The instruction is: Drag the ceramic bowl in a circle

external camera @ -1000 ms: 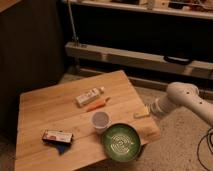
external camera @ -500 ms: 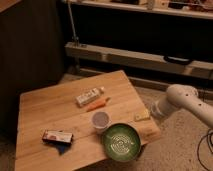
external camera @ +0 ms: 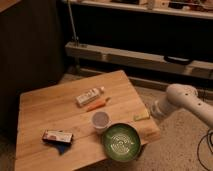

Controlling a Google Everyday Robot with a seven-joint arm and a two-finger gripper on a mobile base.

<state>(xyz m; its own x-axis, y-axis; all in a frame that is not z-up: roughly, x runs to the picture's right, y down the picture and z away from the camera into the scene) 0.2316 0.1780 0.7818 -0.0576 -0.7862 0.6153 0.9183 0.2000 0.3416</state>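
- In the camera view you have a wooden table standing cornerwise on a speckled floor, with dark shelving behind it.
- The ceramic bowl sits upright at the table's near edge, close to the right-hand corner. It is green inside with pale rings. Its rim reaches about to the edge of the wood.
- Your gripper is low over the table's right edge, beyond the bowl and to its right. It is near the bowl but apart from it.
- The white arm reaches in from the right, off the table.
- The jaws stand spread, and nothing is between them.
- A small pale cup stands just beside the bowl's far left rim. You cannot tell whether the two touch.
- Towards the middle of the table lies an orange stick, with a white box just beyond it. Both are well apart from the bowl.
- Near the table's left side, by the near edge, lies a dark packet with a blue piece showing from under it.
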